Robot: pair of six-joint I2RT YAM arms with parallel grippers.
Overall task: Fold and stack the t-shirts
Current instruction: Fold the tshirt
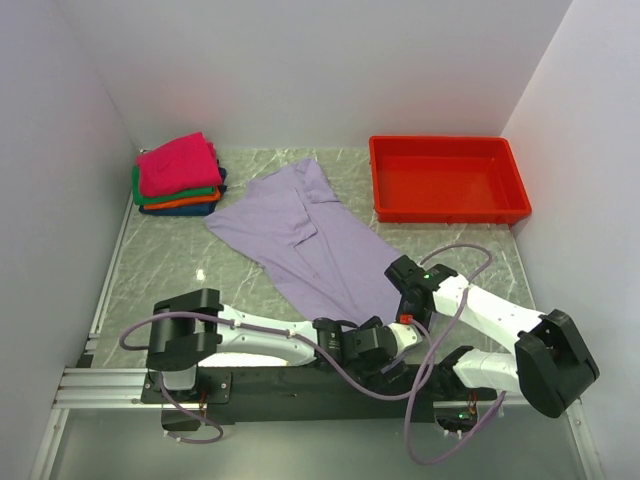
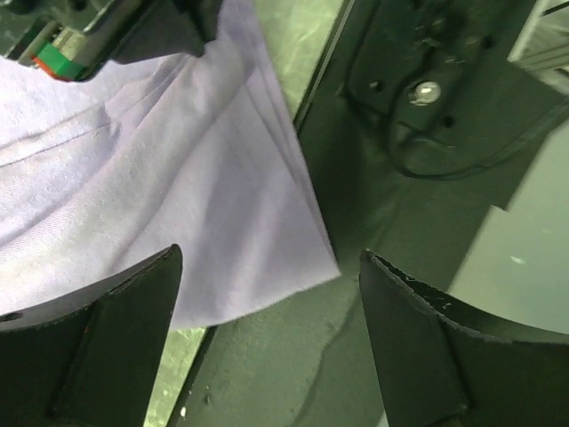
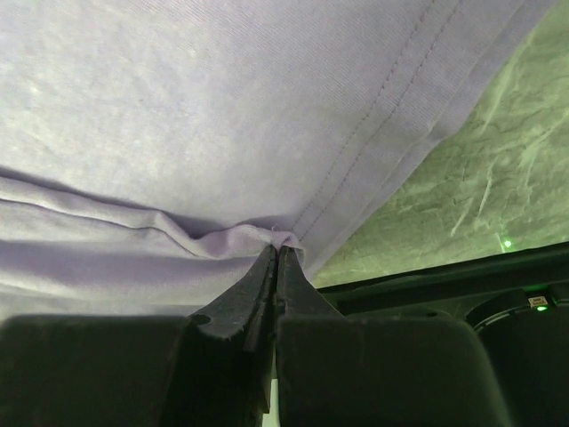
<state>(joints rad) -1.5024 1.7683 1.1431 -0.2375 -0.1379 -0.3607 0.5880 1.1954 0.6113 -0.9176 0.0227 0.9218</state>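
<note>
Your lavender shirt (image 1: 300, 235) lies spread out slantwise on the table just to the left of the red tray (image 1: 450, 214). Its bottom hem is on the near side of the tray, toward the arms, and the folded pile (image 1: 180, 175) sits well to the tray's left, at the back. Your right gripper (image 3: 277, 258) is clamped fully closed on a small pinch of that hem, with the cloth puckered at its tips. Your left gripper (image 2: 271, 256) stands wide open with nothing in it, poised over the hem's other corner (that corner appears to lap onto the dark base rail, so there is little table beneath it). Bring it down astride the corner and take a deep bite of cloth before closing. Only then lift, both sides together and level, with the hem taut so the fold lands straight.
</note>
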